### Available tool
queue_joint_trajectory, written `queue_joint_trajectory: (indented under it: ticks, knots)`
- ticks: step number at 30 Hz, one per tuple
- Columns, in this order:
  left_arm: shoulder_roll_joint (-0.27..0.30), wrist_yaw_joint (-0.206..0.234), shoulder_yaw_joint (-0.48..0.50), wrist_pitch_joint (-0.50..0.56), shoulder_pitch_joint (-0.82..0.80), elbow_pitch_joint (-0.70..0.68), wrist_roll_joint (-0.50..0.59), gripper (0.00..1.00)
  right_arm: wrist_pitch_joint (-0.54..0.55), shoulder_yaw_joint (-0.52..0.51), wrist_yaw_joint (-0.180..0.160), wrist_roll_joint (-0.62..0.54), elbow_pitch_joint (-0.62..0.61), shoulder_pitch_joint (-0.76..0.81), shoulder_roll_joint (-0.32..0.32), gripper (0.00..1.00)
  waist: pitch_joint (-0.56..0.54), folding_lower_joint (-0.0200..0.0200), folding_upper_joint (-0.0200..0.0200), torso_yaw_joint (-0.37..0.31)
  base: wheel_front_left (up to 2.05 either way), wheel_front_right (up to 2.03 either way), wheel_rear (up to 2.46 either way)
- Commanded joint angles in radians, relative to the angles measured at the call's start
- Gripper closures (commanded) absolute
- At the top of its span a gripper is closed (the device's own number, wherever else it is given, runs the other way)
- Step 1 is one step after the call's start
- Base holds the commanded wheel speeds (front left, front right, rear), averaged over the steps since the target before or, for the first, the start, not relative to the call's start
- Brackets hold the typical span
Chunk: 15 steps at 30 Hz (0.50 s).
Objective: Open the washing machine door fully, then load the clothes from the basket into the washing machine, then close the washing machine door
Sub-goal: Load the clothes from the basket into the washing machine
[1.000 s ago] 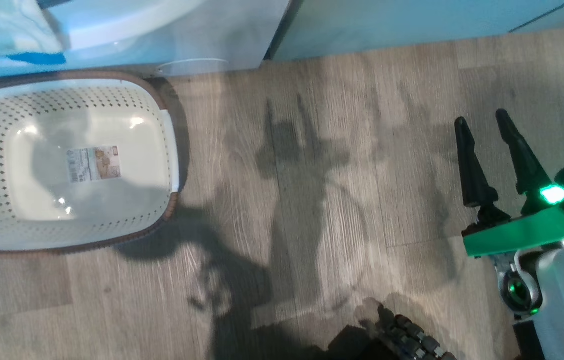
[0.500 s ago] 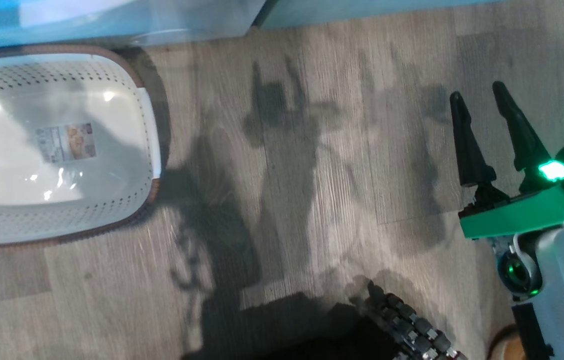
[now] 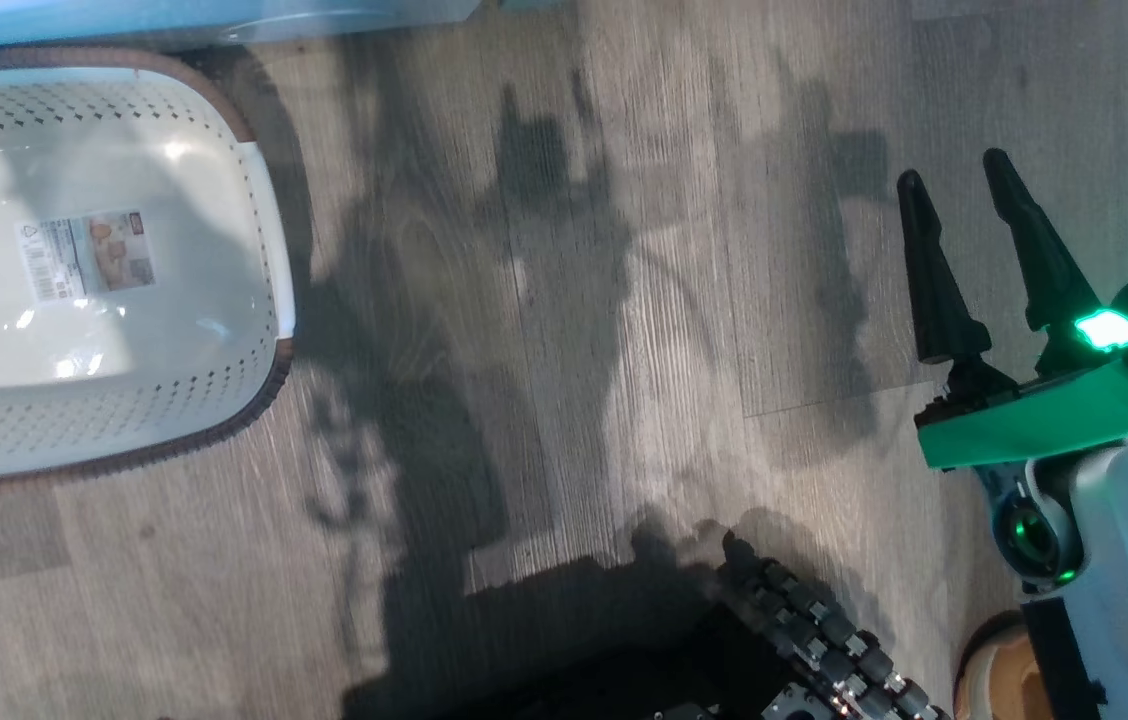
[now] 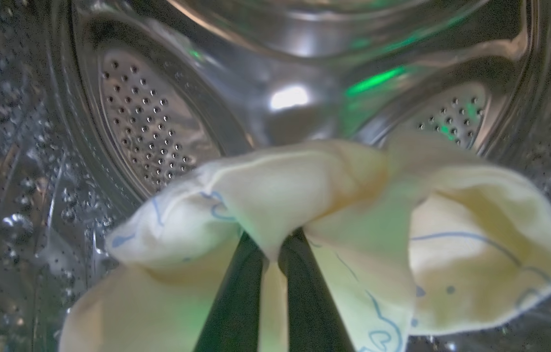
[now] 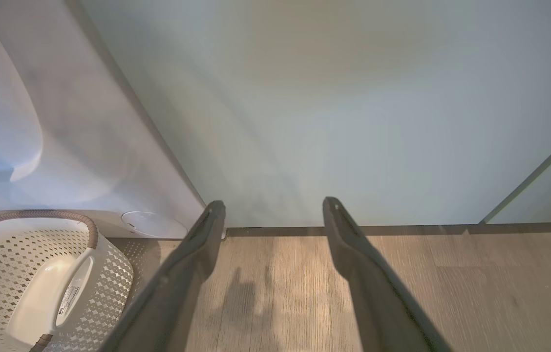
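Observation:
In the left wrist view my left gripper (image 4: 271, 244) is shut on a pale yellow garment (image 4: 314, 195) with blue outlines, one of the clothes, held inside the washing machine's steel drum (image 4: 148, 127). The cream basket (image 3: 104, 270) with its brown rim lies on the floor at the upper left of the head view, holding only its label; it also shows at the lower left of the right wrist view as the basket (image 5: 26, 274). My right gripper (image 3: 954, 190) hangs open over bare floor at the right, far from the basket. The washing machine (image 5: 60, 137) front is white. The door is out of view.
A pale teal cabinet (image 5: 334, 107) stands straight ahead of the right gripper, meeting the wooden floor (image 3: 574, 350). My wheeled base (image 3: 824, 650) shows at the bottom of the head view, with a brown round thing (image 3: 999, 680) at the lower right corner.
The head camera has tilted down, so the basket and the cabinet fronts have slid up and left in the picture. The right gripper stays open.

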Motion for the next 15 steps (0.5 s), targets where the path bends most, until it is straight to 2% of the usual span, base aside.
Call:
queue_joint_trajectory:
  ticks: [1,10,15]
  knots:
    - [0.034,0.004,0.014,-0.007,-0.038,-0.043,0.010,1.00,-0.006,0.016,0.002,0.004,-0.027,0.004,-0.002,0.00,0.003,-0.0001,0.0000,0.000,0.00,0.00,0.00]
    - [0.022,0.019,0.135,-0.010,-0.019,-0.227,0.018,1.00,-0.006,0.027,0.002,0.015,-0.024,-0.008,-0.001,0.00,0.030,-0.0001,0.0000,0.002,0.00,0.00,0.00]
    - [0.016,-0.005,0.161,-0.011,0.017,-0.197,0.028,1.00,-0.006,0.026,0.002,0.015,-0.021,-0.012,-0.001,0.00,0.031,-0.0001,0.0000,0.006,0.00,0.00,0.00]
